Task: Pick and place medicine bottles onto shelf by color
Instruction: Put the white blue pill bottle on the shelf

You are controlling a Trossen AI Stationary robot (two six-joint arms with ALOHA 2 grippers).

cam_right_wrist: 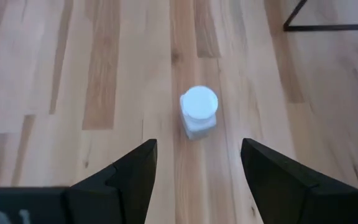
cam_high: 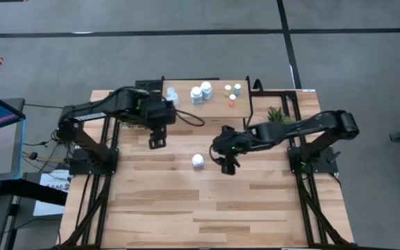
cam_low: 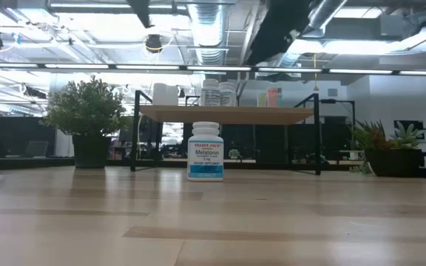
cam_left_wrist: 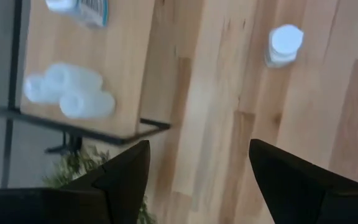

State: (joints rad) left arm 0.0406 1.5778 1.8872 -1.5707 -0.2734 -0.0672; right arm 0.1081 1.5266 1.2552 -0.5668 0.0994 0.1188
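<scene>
White bottle (cam_high: 198,161) stands alone mid-bench (cam_high: 186,208), w/ right gripper (cam_high: 228,165) at its 3 o'clock, jaws apart, empty. Left gripper (cam_high: 157,141) open at 10 o'clock, nr shelf (cam_high: 217,97) holding other bottles.

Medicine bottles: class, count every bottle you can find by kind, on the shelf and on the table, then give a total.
Pale-blue bottles: 3
Chunky white bottles: 3, two on the shelf, one on the table
Tiny bottles: 3
Total: 9
</scene>
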